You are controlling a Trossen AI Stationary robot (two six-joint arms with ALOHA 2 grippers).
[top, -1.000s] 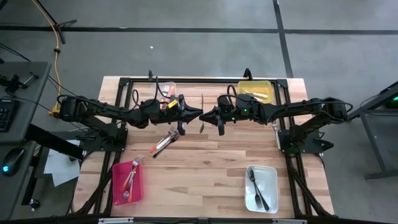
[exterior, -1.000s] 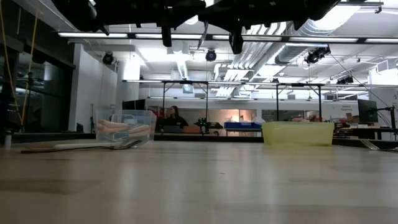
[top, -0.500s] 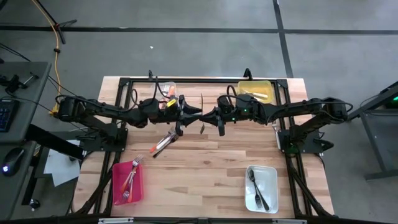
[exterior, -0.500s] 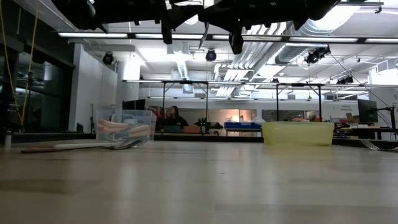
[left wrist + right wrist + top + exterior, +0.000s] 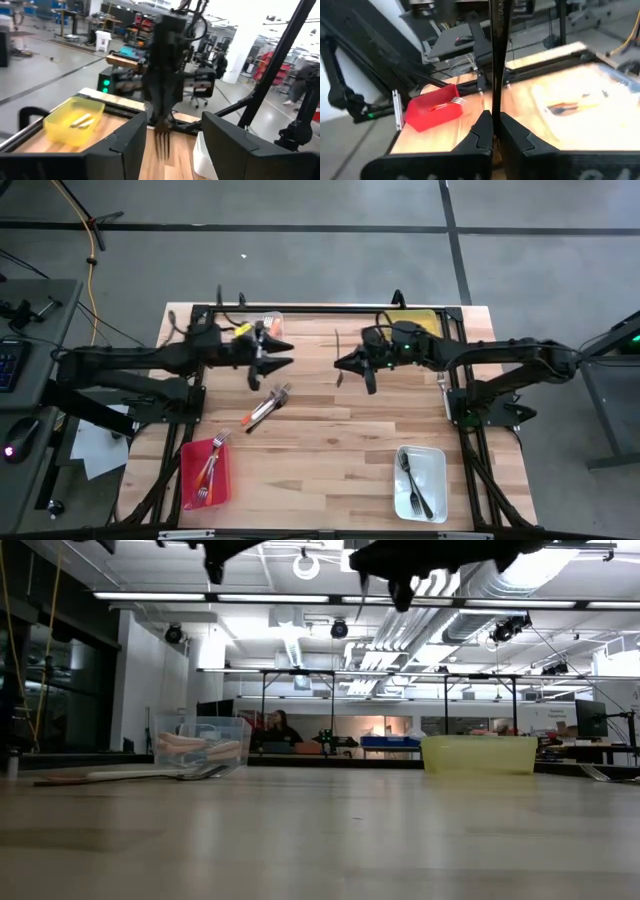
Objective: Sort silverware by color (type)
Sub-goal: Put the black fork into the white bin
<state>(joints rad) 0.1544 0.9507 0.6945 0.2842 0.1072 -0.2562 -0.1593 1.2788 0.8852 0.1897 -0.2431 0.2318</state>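
Note:
A dark all-metal fork [image 5: 495, 60] hangs high above the table's middle with my right gripper [image 5: 343, 365] shut on it. Its tines [image 5: 161, 142] point down in the left wrist view. My left gripper [image 5: 285, 363] stands open a hand's width to the left of the fork, level with it and touching nothing. More silverware [image 5: 265, 410], with orange and black handles, lies flat on the wood below the left gripper. Forks also lie in the red bin [image 5: 205, 475] and the white bin [image 5: 420, 480]. My right gripper pinches the fork's dark shaft [image 5: 493, 116] between its two fingers, about midway along its length. The fingers come level from the table's right side and lie across the fork. The fork is lifted clear and roughly upright, handle up, tines below the fingers.
A clear bin [image 5: 270, 325] with orange-handled pieces stands at the far left and a yellow bin [image 5: 410, 325] at the far right. The red bin is near left, the white bin near right. Bare wood lies between the bins.
Both grippers met at the fork over the table's middle. My left gripper has opened, let go of it and drawn back toward the table's left edge, rising a little. My right gripper has kept the fork and shifted slightly toward the right, rolling somewhat.

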